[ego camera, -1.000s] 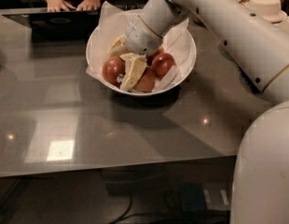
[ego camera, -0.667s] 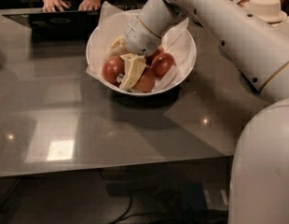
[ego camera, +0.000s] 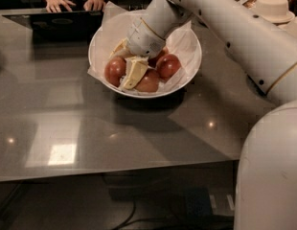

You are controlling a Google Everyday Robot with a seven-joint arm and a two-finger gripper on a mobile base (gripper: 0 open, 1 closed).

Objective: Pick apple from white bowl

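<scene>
- The gripper (ego camera: 121, 69) is down inside the white bowl (ego camera: 189, 42), at the end of the robot arm (ego camera: 225, 20) that reaches in from the upper right.
- It is open: its cream fingers (ego camera: 134, 73) are spread apart, one lying between two apples and the other up near the bowl's left wall.
- The apple (ego camera: 114, 71), dark red, sits at the left of the bowl on the crinkled white paper, between the spread fingers, with the lower one just beside its right edge.
- Other red apples (ego camera: 168, 65) lie in the bowl, to the right of the gripper.
- The bowl stands on the grey desk (ego camera: 67, 109), towards its far edge.
- A dark laptop (ego camera: 52, 23) lies at the far left, with a person's hands (ego camera: 57, 4) beside it.
- Beige paper bowls (ego camera: 273, 8) stand stacked at the top right.
</scene>
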